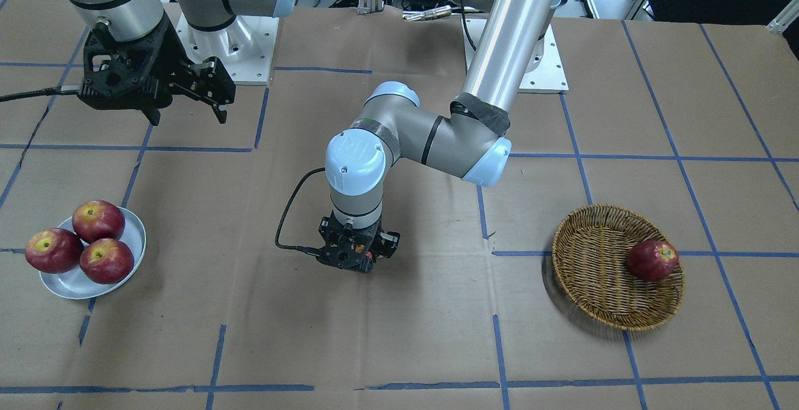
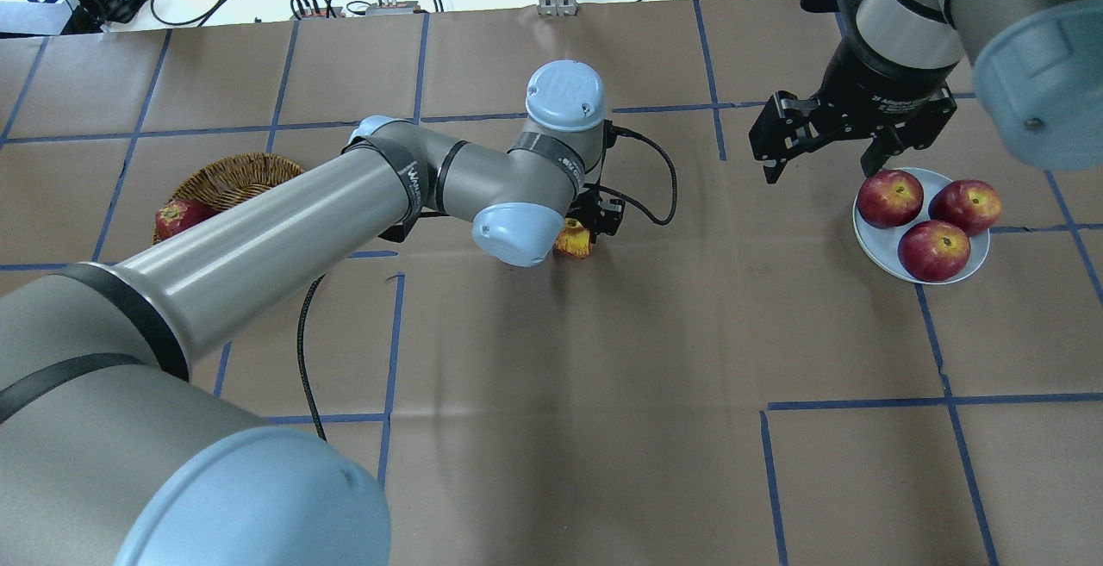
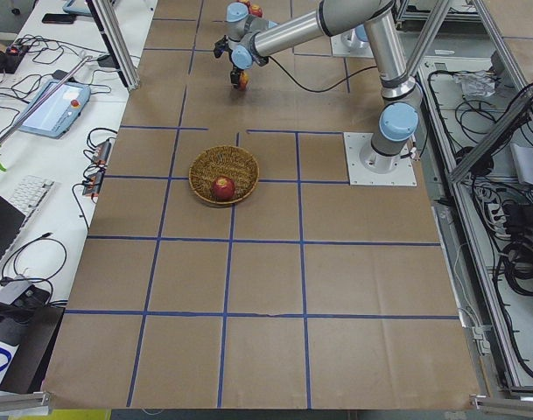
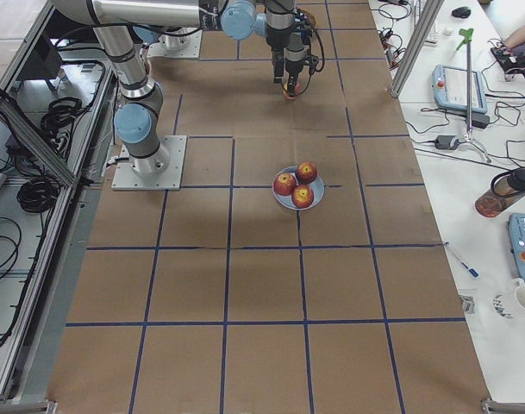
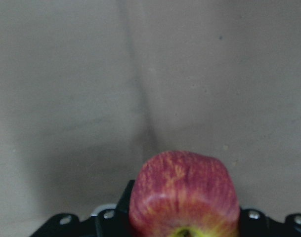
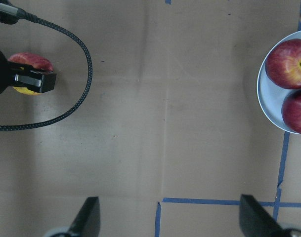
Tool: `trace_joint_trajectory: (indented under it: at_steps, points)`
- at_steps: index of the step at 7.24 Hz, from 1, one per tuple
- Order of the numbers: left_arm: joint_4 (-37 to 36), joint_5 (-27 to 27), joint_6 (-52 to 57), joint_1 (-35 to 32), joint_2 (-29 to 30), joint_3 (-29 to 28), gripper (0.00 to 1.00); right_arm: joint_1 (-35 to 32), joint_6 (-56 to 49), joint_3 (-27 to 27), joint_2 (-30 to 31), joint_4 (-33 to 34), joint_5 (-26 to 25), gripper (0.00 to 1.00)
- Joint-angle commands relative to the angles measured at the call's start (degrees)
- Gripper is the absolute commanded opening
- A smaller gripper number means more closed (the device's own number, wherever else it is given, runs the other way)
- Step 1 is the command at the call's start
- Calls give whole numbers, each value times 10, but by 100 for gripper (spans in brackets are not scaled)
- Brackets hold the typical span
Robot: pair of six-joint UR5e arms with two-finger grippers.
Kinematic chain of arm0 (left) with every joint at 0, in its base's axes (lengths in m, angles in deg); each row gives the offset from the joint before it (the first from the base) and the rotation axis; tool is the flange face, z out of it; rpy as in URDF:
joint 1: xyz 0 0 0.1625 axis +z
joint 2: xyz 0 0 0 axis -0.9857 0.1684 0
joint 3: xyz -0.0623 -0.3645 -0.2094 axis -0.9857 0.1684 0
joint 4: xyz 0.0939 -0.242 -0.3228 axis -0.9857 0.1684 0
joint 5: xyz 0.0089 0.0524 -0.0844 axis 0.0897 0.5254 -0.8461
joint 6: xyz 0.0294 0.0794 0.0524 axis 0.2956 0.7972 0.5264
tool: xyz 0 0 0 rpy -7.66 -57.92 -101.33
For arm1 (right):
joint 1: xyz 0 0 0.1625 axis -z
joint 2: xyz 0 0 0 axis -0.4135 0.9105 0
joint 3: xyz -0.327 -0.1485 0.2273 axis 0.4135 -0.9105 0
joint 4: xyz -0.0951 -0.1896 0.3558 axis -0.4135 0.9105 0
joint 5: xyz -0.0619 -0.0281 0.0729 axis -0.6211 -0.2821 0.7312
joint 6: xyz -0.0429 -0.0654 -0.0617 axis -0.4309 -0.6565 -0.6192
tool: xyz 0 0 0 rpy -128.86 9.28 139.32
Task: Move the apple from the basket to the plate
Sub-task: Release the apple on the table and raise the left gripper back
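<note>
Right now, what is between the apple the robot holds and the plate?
Just the black cable loop by the apple, then bare paper to the plate; overhead view shows it.

The counter (image 2: 551,428) is wearing brown paper, and blue tape lines (image 2: 857,404) are dividing it into large squares. Seen from overhead, the basket (image 2: 233,178) is sitting directly on the paper toward 9 o'clock, lying across a tape line. The plate (image 2: 872,243) is resting toward 3 o'clock, well apart from it. In the front-facing view, two white mounting plates (image 1: 256,67) are lying flat near 12 o'clock, apart from each other.
</note>
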Motion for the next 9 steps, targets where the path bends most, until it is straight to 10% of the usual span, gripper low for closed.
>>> trace_joint_trajectory:
  at_steps: [1, 9]
  points:
    - [6, 1, 0, 0, -16, -2, 99, 0, 0, 0, 0, 0, 0, 100]
    - [449, -3, 174, 217, -377, -10, 99, -10, 17, -3, -5, 15, -4, 100]
